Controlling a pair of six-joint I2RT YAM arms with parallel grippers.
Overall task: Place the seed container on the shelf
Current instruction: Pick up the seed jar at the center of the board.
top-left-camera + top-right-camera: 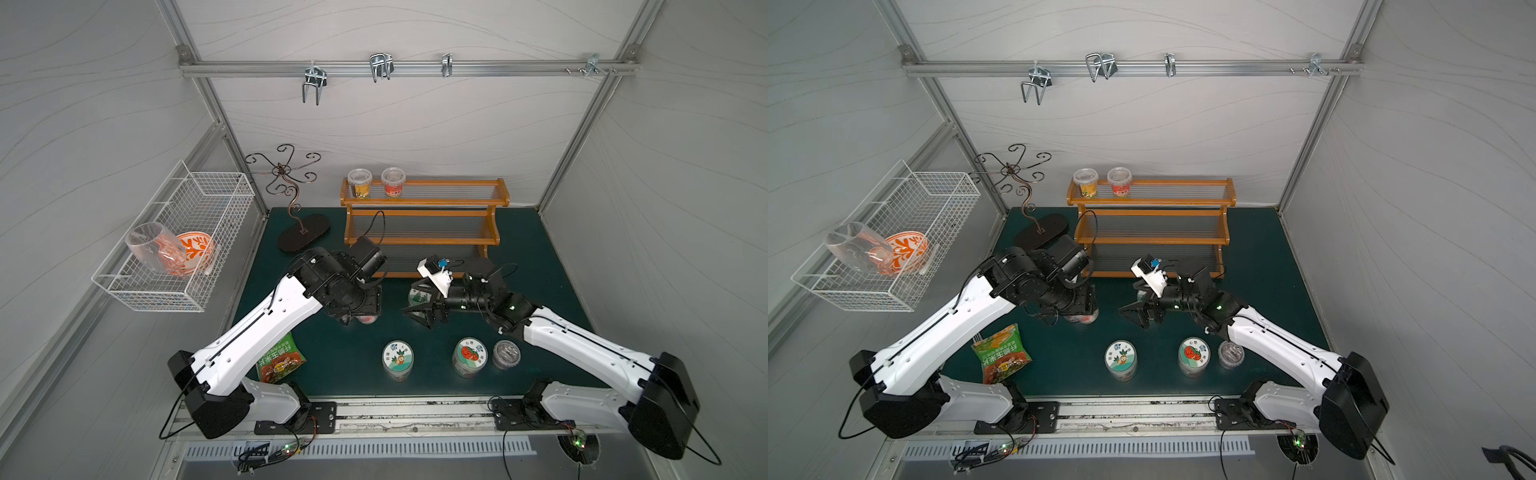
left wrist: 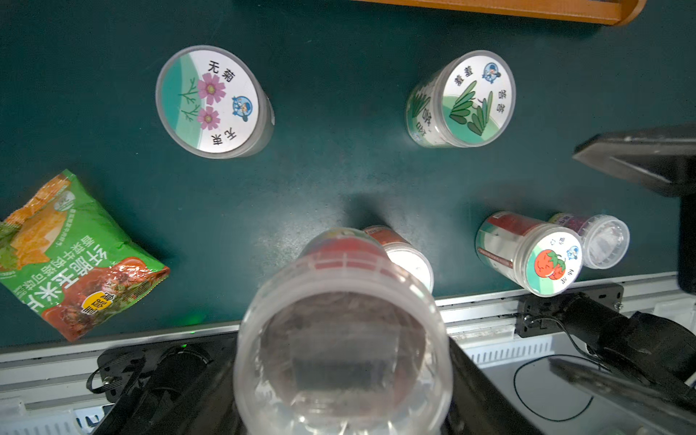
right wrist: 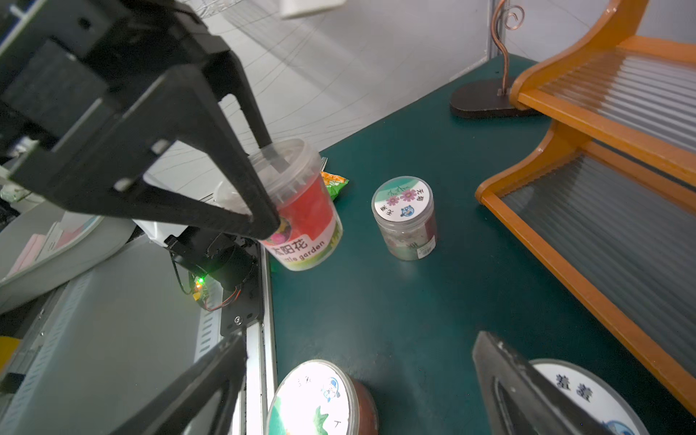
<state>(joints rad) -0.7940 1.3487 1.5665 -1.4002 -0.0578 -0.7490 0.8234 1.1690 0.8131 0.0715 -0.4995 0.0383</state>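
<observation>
The workspace is enclosed by pale grey wall panels point(image 1: 415, 124) marked with faint wavy lines. A horizontal aluminium rail point(image 1: 498, 65) carrying bent metal hooks point(image 1: 314, 78) is fixed across the back wall. The work surface is covered by a dark green mat point(image 1: 540, 241). A white wire basket point(image 1: 208, 203) is mounted on the left wall.

A robot lab cell: aluminium framing point(image 1: 407, 66) and grey wall panels point(image 1: 83, 104) box in a green mat point(image 1: 532, 249). At six o'clock, a metal rail point(image 1: 415, 415) anchors two arms point(image 1: 266, 316).
</observation>
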